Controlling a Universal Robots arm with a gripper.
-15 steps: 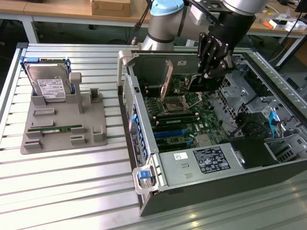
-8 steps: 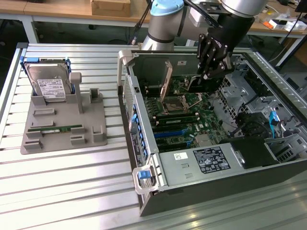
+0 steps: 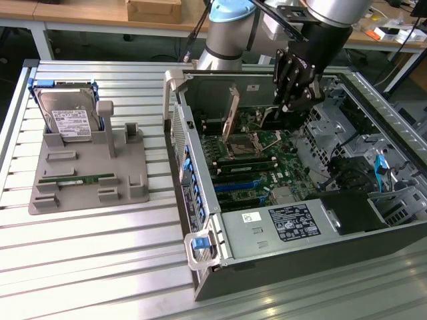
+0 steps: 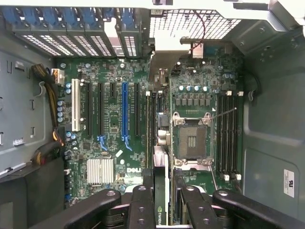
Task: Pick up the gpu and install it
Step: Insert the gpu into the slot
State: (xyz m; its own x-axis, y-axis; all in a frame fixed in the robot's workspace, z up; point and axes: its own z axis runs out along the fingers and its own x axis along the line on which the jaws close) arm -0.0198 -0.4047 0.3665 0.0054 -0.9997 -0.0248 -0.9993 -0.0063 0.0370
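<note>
The gpu (image 4: 161, 210), a thin flat dark expansion card with a green printed edge and a silvery metal bracket end, hangs edge-on between the black ribbed fingers (image 4: 141, 205) of the gripper (image 4: 161, 202), whose jaws are clenched on the card's two faces. In the exterior view the black gripper (image 3: 293, 90) sits over the open grey steel computer case (image 3: 280, 233), above the far part of the green motherboard (image 3: 260, 157) near the empty square metal processor socket (image 3: 239, 143). The step in hand looks like the carry-and-align stage: the card is lifted and inside the case opening, but not yet seated. In the wrist view the long expansion slots run in parallel, one blue plastic slot (image 4: 125, 112), one white slot (image 4: 75, 112) and black ones between, with the perforated bracket bays (image 4: 71, 43) at their ends. My judgement is that the next move calls for squaring the card's edge to a slot and lining its bracket with a bay, then pressing straight in; the card seems offset from the slots, closer to the socket. On the ribbed aluminium desk (image 3: 100, 267), well apart, a grey moulded plastic holder (image 3: 87, 173) carries a silver hard drive with a white label (image 3: 67, 120) and a narrow green memory stick (image 3: 77, 179).
</note>
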